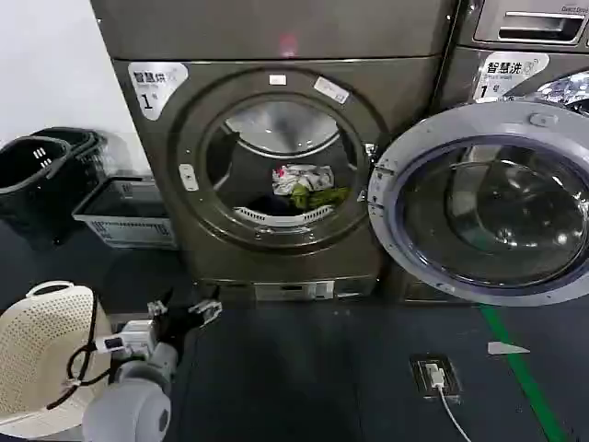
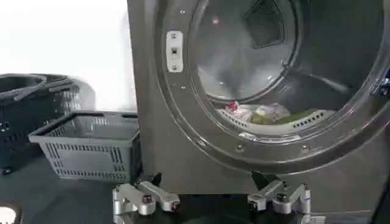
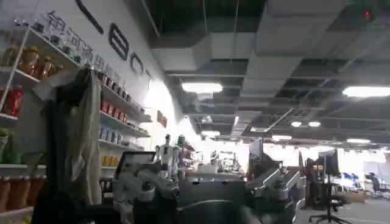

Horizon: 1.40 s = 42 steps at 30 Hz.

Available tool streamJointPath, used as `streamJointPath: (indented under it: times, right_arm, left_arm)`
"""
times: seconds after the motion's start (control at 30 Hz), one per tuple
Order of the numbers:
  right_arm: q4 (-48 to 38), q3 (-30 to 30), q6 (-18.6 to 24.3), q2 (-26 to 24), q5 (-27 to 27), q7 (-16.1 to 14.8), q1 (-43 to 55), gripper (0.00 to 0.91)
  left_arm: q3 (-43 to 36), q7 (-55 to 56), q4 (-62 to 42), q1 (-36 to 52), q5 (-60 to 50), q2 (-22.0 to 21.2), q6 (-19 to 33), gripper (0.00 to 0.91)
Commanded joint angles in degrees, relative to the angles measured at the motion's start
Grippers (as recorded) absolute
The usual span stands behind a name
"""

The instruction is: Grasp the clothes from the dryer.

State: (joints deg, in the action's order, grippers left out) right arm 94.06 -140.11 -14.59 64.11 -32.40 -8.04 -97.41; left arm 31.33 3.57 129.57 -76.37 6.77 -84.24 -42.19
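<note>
The dryer [image 1: 276, 37] stands in front of me with its round glass door [image 1: 488, 203] swung open to the right. The clothes [image 1: 308, 187], a small white, yellow-green and dark bundle, lie at the bottom of the drum. My left gripper [image 1: 184, 308] hangs low near the floor, in front of the dryer's lower left corner, open and empty. In the left wrist view the left gripper [image 2: 212, 204] faces the porthole ring [image 2: 183, 115], with the clothes [image 2: 268, 114] up inside the drum, well apart from it. My right gripper [image 3: 210, 195] is open, holds nothing and points out into the room.
A white perforated basket [image 1: 41, 350] sits on the floor at my lower left. A grey crate [image 1: 124, 216] and a dark basket [image 1: 37, 175] stand left of the dryer. A neighbouring machine [image 1: 515, 55] is behind the open door. A floor socket [image 1: 433, 376] and green tape [image 1: 520, 368] lie on the right.
</note>
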Motion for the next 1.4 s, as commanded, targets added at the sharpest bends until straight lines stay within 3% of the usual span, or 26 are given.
streamJointPath:
  times: [0.03,0.3,1.4]
  right_arm:
    - [-1.0,1.5,3.9,-0.1,-1.3,2.1,0.3,0.907]
    - [-0.9,1.4,3.0,-0.2,-2.6,3.7,0.3,0.907]
    - [-0.4,1.4,1.6,0.3,-3.8,5.2,0.6,0.907]
  left_arm:
    - [0.0,0.0,0.1,-0.1,-0.2,0.0,-2.8,0.907]
    - [-0.2,0.0,0.3,-0.5,-0.5,-0.1,-2.8,0.907]
    - [-0.4,1.0,-0.7,-0.1,0.4,0.0,-2.8,0.907]
